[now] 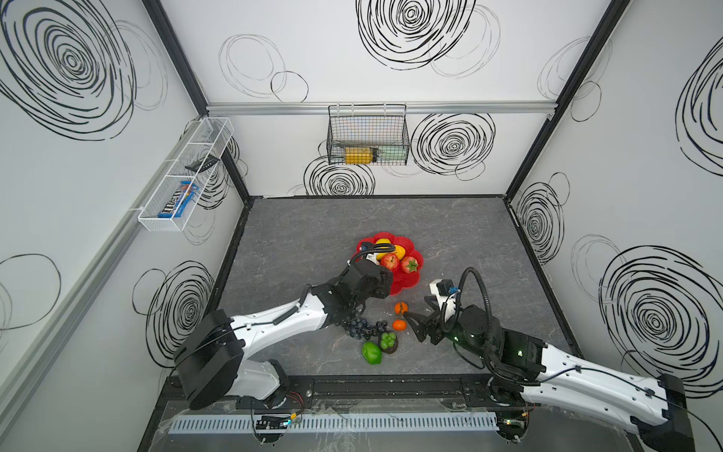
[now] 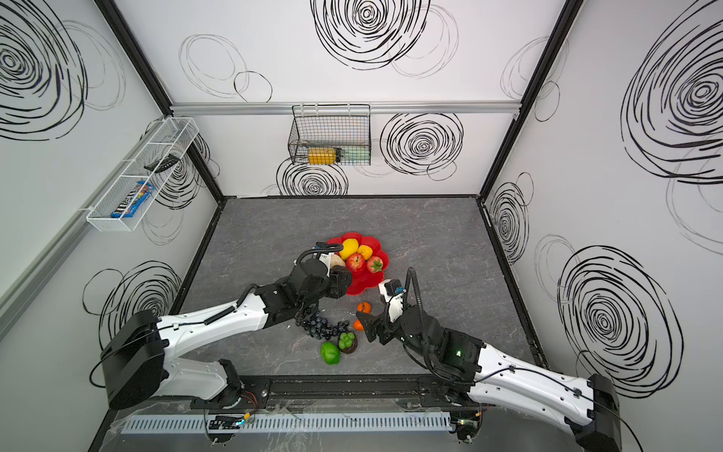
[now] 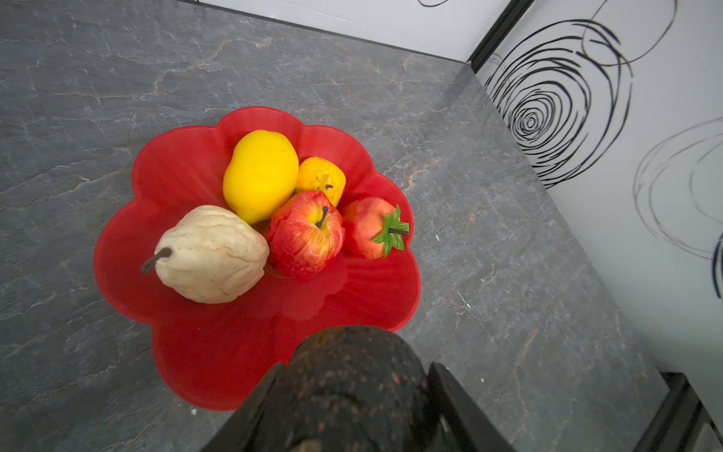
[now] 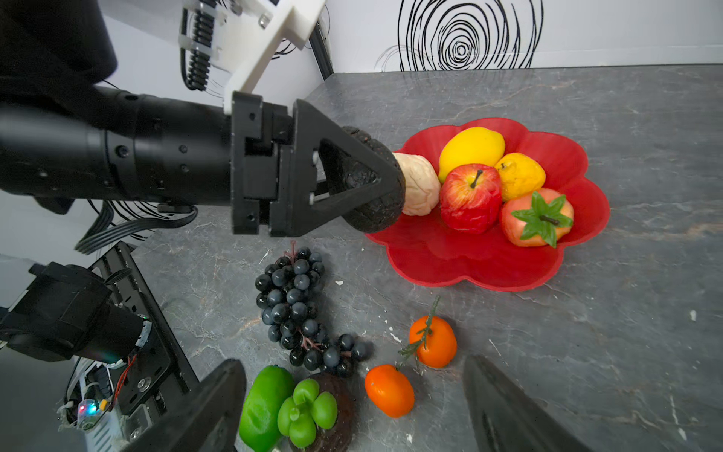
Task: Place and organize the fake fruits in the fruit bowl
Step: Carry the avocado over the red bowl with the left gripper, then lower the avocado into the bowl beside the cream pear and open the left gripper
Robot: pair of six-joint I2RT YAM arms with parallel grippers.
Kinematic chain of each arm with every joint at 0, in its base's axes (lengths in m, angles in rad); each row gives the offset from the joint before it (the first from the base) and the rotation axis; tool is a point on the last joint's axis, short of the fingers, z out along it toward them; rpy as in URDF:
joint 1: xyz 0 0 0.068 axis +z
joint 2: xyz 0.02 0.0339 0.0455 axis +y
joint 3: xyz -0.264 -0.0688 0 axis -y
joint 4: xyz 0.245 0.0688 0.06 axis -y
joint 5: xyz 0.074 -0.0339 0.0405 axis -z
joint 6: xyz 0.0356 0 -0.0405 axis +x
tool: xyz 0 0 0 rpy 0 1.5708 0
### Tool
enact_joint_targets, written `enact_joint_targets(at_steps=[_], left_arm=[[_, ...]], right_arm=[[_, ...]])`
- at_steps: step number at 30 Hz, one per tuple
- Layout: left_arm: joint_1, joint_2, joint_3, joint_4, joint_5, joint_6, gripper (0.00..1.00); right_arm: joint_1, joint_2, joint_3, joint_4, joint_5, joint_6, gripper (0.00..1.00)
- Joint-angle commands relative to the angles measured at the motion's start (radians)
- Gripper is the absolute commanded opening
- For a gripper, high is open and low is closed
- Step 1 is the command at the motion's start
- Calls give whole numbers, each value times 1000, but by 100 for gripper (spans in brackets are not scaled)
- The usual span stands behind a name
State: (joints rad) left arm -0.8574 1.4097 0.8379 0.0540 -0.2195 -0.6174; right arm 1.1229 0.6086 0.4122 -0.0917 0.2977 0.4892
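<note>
Over the near rim of the fruit bowl (image 3: pixel 211 352) my left hand (image 4: pixel 379 184) is clamped across the belly of the black avocado (image 3: pixel 352 375), held clear of the red dish. I judge it a light, stiff plastic shell. Its pebbled skin should grip well, but its rounded shape will likely roll once let go, so I would set it low on the bare petal beside the cream fruit (image 3: pixel 213 254). My right hand (image 1: pixel 415 326) hangs spread wide and empty above the two oranges (image 4: pixel 434 342) on the tabletop. Those look smooth and hard, best pinched across the middle and away from the leafy sprig. The grape bunch (image 4: pixel 297 309) lies just beside them. It looks floppy, so I would take it at the thick upper end near the stem. The green fruits (image 4: pixel 266 403) lie nearest me.
</note>
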Motion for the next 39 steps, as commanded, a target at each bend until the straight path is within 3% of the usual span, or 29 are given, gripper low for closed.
enact_joint_targets(at_steps=[1, 13, 29, 39], left_arm=[[-4, 57, 55, 30, -61, -33, 60], [9, 240, 98, 82, -121, -216, 61], [21, 347, 171, -3, -191, -273, 64], [32, 373, 182, -26, -178, -287, 68]], right_arm=[[-10, -31, -10, -37, 19, 39, 91], [-20, -82, -60, -11, -21, 79, 91], [-29, -115, -92, 7, -48, 85, 91], [-37, -113, -96, 17, -65, 82, 91]])
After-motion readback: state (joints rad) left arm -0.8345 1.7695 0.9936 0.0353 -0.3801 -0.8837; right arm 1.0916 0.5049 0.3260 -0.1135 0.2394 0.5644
